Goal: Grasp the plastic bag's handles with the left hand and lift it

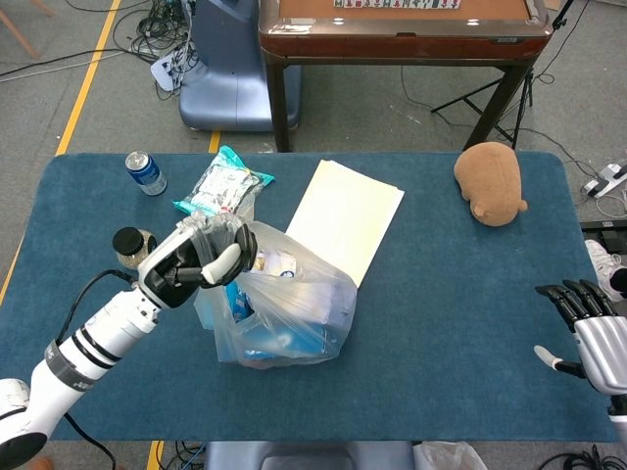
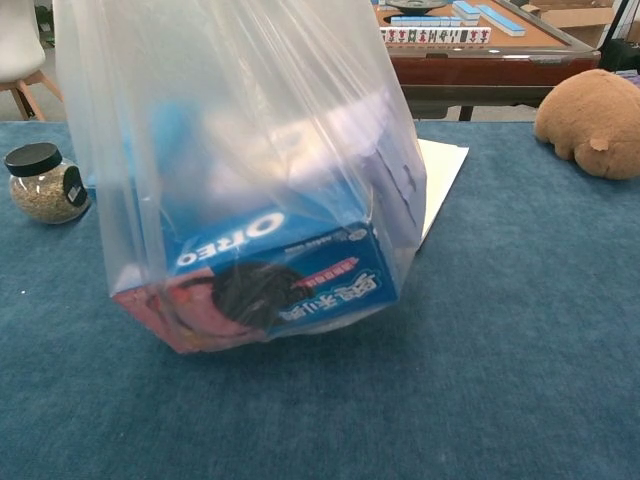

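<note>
A clear plastic bag [image 1: 289,313] with a blue Oreo box [image 2: 275,275] inside hangs off the blue table [image 1: 451,294], tilted, its bottom raised above the cloth in the chest view. My left hand [image 1: 196,259] grips the bunched handles at the bag's upper left, fingers curled round them. The bag [image 2: 240,150] fills most of the chest view; the left hand is out of that frame. My right hand [image 1: 588,328] hovers over the table's right edge with fingers spread, holding nothing.
A drinks can [image 1: 145,172], a lidded jar [image 1: 132,247] and a snack packet [image 1: 223,188] lie behind and left of the bag. A cream folder [image 1: 348,215] lies just behind it. A brown plush toy [image 1: 490,183] sits far right.
</note>
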`<state>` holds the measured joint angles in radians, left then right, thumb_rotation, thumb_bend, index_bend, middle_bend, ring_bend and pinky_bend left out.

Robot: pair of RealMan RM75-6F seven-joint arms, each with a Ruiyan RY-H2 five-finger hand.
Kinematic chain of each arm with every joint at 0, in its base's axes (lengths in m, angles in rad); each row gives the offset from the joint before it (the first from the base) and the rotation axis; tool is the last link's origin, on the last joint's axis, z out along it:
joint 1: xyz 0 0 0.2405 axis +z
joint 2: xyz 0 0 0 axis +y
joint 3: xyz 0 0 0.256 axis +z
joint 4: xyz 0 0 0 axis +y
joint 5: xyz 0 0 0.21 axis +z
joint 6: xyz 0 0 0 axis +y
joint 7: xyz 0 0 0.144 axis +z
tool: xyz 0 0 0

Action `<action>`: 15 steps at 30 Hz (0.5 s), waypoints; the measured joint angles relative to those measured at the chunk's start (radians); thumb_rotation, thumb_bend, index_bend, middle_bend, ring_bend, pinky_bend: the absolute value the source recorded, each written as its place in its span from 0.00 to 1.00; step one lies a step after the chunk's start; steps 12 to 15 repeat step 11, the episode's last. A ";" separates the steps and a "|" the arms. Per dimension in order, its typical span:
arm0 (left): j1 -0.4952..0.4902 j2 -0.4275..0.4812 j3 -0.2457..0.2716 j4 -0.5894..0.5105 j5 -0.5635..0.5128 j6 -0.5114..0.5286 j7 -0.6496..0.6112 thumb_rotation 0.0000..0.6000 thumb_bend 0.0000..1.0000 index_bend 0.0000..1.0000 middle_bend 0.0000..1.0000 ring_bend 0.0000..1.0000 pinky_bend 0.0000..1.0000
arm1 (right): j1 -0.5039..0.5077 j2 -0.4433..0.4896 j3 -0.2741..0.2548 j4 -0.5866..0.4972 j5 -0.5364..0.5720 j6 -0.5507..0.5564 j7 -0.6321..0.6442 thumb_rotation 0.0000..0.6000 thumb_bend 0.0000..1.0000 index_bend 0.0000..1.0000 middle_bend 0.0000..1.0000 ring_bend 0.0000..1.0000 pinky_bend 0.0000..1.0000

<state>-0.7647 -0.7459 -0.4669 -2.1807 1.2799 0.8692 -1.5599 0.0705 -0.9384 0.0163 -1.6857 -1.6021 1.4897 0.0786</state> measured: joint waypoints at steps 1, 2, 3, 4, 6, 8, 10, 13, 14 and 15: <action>0.009 0.010 -0.008 -0.001 0.005 0.005 -0.008 1.00 0.49 0.54 0.61 0.75 1.00 | 0.000 0.000 0.000 0.000 0.001 -0.001 0.000 1.00 0.15 0.21 0.21 0.12 0.12; 0.015 0.017 -0.014 -0.002 0.008 0.009 -0.015 1.00 0.49 0.54 0.61 0.75 1.00 | 0.000 0.000 0.000 -0.001 0.001 -0.001 -0.001 1.00 0.15 0.21 0.21 0.12 0.12; 0.021 0.025 -0.020 -0.002 0.012 0.013 -0.021 1.00 0.49 0.54 0.61 0.75 1.00 | 0.000 0.000 0.001 -0.002 0.002 -0.001 -0.001 1.00 0.15 0.21 0.21 0.12 0.12; 0.028 0.034 -0.028 -0.002 0.016 0.018 -0.027 1.00 0.49 0.54 0.61 0.75 1.00 | 0.001 0.001 0.001 -0.003 0.002 -0.001 -0.002 1.00 0.15 0.21 0.21 0.12 0.12; 0.037 0.048 -0.040 0.000 0.019 0.025 -0.035 1.00 0.49 0.54 0.61 0.75 1.00 | 0.002 0.001 0.002 -0.006 0.003 -0.002 -0.004 1.00 0.15 0.21 0.21 0.12 0.12; 0.043 0.063 -0.051 0.003 0.018 0.026 -0.044 1.00 0.49 0.54 0.61 0.75 1.00 | 0.003 0.002 0.003 -0.008 0.004 -0.004 -0.006 1.00 0.15 0.21 0.21 0.12 0.12; 0.046 0.074 -0.060 0.008 0.011 0.021 -0.050 1.00 0.49 0.54 0.61 0.75 1.00 | 0.005 0.002 0.004 -0.009 0.005 -0.006 -0.008 1.00 0.15 0.21 0.21 0.12 0.12; 0.046 0.078 -0.063 0.010 0.007 0.017 -0.052 1.00 0.49 0.54 0.61 0.75 1.00 | 0.006 0.002 0.005 -0.010 0.005 -0.008 -0.009 1.00 0.15 0.21 0.21 0.12 0.12; 0.046 0.078 -0.063 0.010 0.007 0.017 -0.052 1.00 0.49 0.54 0.61 0.75 1.00 | 0.006 0.002 0.005 -0.010 0.005 -0.008 -0.009 1.00 0.15 0.21 0.21 0.12 0.12; 0.046 0.078 -0.063 0.010 0.007 0.017 -0.052 1.00 0.49 0.54 0.61 0.75 1.00 | 0.006 0.002 0.005 -0.010 0.005 -0.008 -0.009 1.00 0.15 0.21 0.21 0.12 0.12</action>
